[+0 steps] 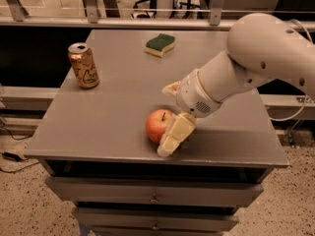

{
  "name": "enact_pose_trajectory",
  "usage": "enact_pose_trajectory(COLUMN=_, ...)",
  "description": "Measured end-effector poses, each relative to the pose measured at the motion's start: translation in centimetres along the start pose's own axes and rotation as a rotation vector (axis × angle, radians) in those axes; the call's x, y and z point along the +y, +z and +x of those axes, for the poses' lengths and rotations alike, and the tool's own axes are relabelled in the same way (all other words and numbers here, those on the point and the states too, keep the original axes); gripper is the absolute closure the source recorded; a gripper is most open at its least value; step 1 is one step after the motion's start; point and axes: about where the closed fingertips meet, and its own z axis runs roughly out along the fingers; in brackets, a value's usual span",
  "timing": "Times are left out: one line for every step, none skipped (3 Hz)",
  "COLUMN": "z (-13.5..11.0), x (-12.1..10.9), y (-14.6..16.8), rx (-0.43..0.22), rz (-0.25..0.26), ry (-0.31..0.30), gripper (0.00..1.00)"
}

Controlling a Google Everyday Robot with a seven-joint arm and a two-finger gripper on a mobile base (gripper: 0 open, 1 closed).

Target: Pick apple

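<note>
Cream pincer (166, 120) spread wide around the red apple (154, 125), near finger (176, 132) against its side.

The gripper (166, 120) is low at the front of the grey table (123, 87), with its fingers apart. The near finger (175, 134) covers the right side of the apple (156, 125). A gold can (83, 66) stands at the left, a green sponge (160, 44) at the back

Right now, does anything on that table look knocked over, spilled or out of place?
Nothing stands out. The can stands upright at the left, the sponge lies flat near the far edge, and the apple sits stem-up near the front edge, with the open gripper beside it.
</note>
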Motion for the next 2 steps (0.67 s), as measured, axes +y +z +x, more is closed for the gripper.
enact_pose_trajectory(z=-0.70, x=0.75, y=0.41, rx=-0.011, rz=-0.008, ry=0.000, gripper=0.28)
enact_pose_trajectory(z=-1.19, x=0.82, y=0.23, rx=-0.015, rz=-0.002, ry=0.000, gripper=0.51)
